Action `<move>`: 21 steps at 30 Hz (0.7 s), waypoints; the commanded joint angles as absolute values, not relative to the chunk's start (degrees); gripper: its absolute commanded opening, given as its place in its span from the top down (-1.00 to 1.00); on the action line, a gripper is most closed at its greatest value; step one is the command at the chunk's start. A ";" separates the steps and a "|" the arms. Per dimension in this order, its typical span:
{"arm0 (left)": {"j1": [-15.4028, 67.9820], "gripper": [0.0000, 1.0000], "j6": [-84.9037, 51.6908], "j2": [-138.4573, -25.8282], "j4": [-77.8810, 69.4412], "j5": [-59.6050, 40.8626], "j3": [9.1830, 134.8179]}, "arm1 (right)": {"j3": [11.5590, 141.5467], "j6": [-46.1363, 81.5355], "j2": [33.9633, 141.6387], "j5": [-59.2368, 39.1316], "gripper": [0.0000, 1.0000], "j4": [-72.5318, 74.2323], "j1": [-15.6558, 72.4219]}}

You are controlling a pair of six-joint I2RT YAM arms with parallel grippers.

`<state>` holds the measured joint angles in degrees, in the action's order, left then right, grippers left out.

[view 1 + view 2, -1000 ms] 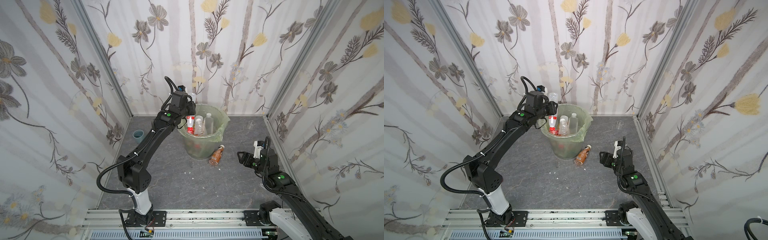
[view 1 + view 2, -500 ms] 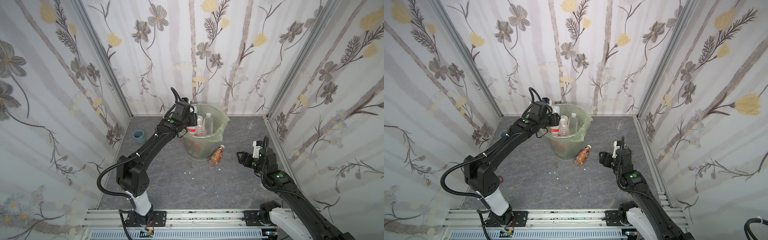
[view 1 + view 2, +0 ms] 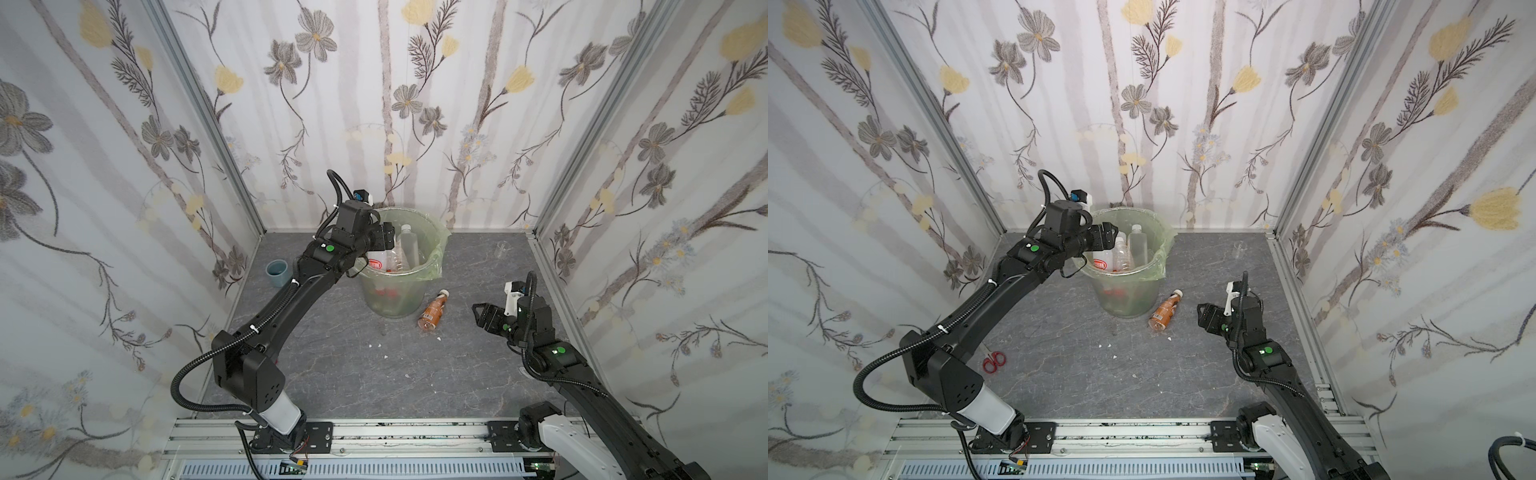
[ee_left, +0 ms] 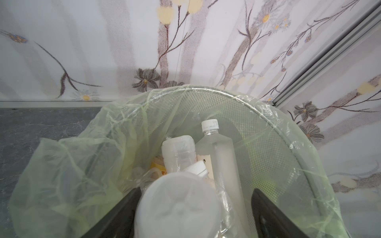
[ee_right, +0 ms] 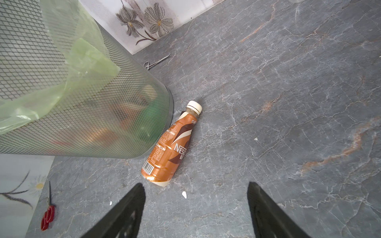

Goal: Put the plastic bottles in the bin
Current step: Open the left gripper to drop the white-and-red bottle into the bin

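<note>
The brown coffee bottle (image 3: pixel 433 312) (image 5: pixel 171 144) is lying on its side on the grey floor (image 3: pixel 374 374), just beside the foot of the bin (image 3: pixel 390 299) (image 5: pixel 82 103), and it is the only bottle outside. Its long axis is running from front to back in both top views, with the cap pointing towards the back wall and the base towards the front.

The right gripper (image 3: pixel 478 316) (image 5: pixel 195 185) is sitting near it on the right and facing it, with its jaws apart and nothing between them. In the right wrist view the base is lying just ahead of the fingers, nearer one finger than the other. The bottle's axis is running roughly along the reach. I'd call this the right arm's pick, since it's far nearer.

The left gripper (image 3: pixel 386 237) (image 4: pixel 196 190) is hanging over the bin's rim. Its jaws are standing wider than the white-labelled bottle (image 3: pixel 376 262) (image 4: pixel 177 206) between them, so it looks let go and is leaning inside.

- **Bottles in the bin:** at least four are showing at the top, with more blurred behind the mesh that I can't count.
- **Bottles outside the bin:** one.
- **Bin:** one.
- **Other things:** one blue-grey cup (image 3: pixel 277 272), one clear beaker (image 3: pixel 502 248), one pair of red scissors (image 3: pixel 993 360) and one metal clamp (image 5: pixel 156 60).
</note>
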<state>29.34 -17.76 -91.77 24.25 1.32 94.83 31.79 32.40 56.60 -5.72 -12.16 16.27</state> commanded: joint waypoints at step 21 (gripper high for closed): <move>28.48 -0.02 -15.95 -74.58 23.45 -4.42 78.44 | 31.60 33.87 58.24 -7.59 -0.55 -8.47 16.38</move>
